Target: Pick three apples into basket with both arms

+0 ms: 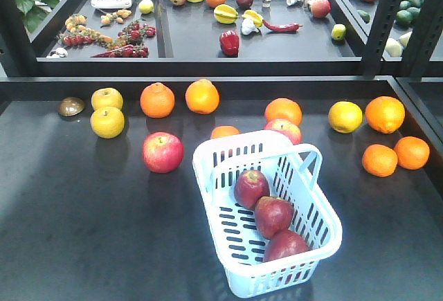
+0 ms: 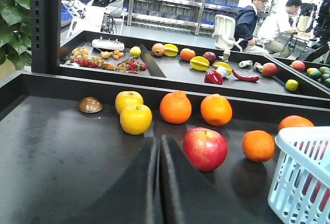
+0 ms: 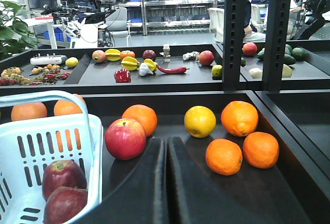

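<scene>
**Three dark apples seen inside the basket, both grippers shut and empty**

The three apples (image 1: 271, 216) are seen lying in a row along the slotted floor of the basket (image 1: 208, 169), which rests on the dark table (image 1: 83, 218) with its handle (image 1: 309, 159) swung toward the far side. In the front view neither arm is shown.

In the left wrist view the left gripper (image 2: 158, 183) is seen at the lower edge with its jaws pressed together, only a thin seam left between them, and nothing is pinched. The basket is cut off at the right edge of that view, well to the side of the jaws; dark red is glimpsed through its slots. A brighter pinkish-red apple (image 2: 205, 148) is seen just beyond the jaws.

In the right wrist view the right gripper (image 3: 165, 183) is likewise seen closed, with nothing between the jaws. The basket stands just beside it on the left, and two of the dark apples are visible inside, apart from the jaws. Another pinkish-red apple (image 3: 125, 139) and several oranges (image 3: 224, 156) are scattered on the table beyond
</scene>
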